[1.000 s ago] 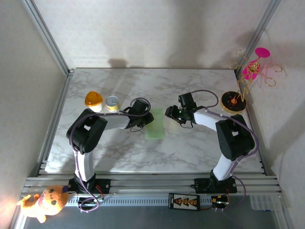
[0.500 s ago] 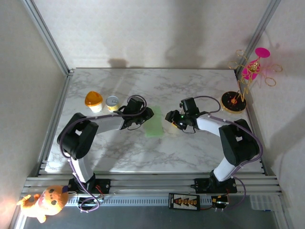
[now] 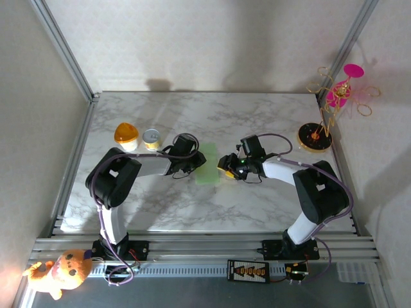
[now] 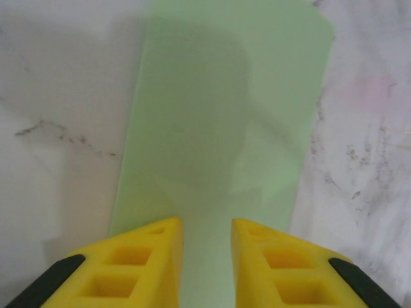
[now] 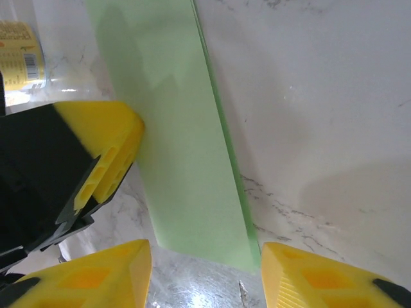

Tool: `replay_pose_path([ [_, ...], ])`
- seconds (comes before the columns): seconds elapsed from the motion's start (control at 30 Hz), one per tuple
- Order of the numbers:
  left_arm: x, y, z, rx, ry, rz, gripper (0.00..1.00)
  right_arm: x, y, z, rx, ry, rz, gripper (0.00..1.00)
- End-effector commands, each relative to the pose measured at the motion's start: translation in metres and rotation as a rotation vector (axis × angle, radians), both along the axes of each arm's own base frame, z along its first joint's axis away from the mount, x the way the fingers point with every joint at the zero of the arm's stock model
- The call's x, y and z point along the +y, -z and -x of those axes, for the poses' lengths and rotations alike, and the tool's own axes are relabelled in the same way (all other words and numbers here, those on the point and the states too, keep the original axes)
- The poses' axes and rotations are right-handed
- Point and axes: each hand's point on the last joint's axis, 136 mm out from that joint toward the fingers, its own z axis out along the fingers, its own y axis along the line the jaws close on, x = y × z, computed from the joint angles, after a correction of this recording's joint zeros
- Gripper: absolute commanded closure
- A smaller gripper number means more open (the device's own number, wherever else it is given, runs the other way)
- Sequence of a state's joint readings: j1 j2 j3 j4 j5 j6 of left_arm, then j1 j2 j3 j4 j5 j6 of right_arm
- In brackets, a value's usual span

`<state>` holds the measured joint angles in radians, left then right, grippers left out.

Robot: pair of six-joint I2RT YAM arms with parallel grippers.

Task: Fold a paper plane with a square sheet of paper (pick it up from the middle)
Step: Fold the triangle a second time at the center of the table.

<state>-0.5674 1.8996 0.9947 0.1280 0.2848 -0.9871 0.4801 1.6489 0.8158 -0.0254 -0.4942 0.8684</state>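
The square sheet of paper (image 3: 209,166) lies on the marble table, folded into a narrow pale green strip. My left gripper (image 3: 197,161) reaches over its left long edge. In the left wrist view the strip (image 4: 225,115) lies flat under the left gripper (image 4: 207,226), whose yellow fingers stand a narrow gap apart, open, with nothing pinched. My right gripper (image 3: 224,164) sits at the strip's right side. In the right wrist view the right gripper (image 5: 205,251) is open wide, and one short end of the strip (image 5: 180,147) lies just ahead of it. A left finger (image 5: 106,144) touches the strip's far edge.
A small yellow tin (image 3: 151,138) and an orange-lidded cup (image 3: 126,135) stand at the left, behind the left arm. A pink-and-gold ornament stand (image 3: 324,119) occupies the back right corner. A plush toy (image 3: 61,273) lies off the table's near left edge.
The right gripper has moved left and nearer, up to the strip's right edge. The left gripper pushed out over the strip and drew back a little; its jaws widened, then narrowed.
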Motion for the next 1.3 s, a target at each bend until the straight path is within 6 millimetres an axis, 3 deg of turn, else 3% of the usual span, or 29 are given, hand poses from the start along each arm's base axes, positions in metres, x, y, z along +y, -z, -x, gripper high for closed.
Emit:
replay_pose_path([
  [0.0,0.009,0.010,-0.003,0.024,-0.046,-0.027,0.74,0.005,0.007,0.008,0.038,-0.019,-0.006,0.52],
  [0.47,0.014,0.021,0.005,0.057,-0.060,-0.030,0.75,0.018,0.023,0.019,0.084,-0.078,0.017,0.55],
  [0.83,0.014,0.021,0.005,0.056,-0.060,-0.026,0.75,0.028,0.020,0.023,0.078,-0.112,-0.012,0.61],
  [1.27,0.012,0.019,0.005,0.052,-0.053,-0.014,0.75,0.029,0.015,0.008,0.027,-0.054,-0.029,0.71],
])
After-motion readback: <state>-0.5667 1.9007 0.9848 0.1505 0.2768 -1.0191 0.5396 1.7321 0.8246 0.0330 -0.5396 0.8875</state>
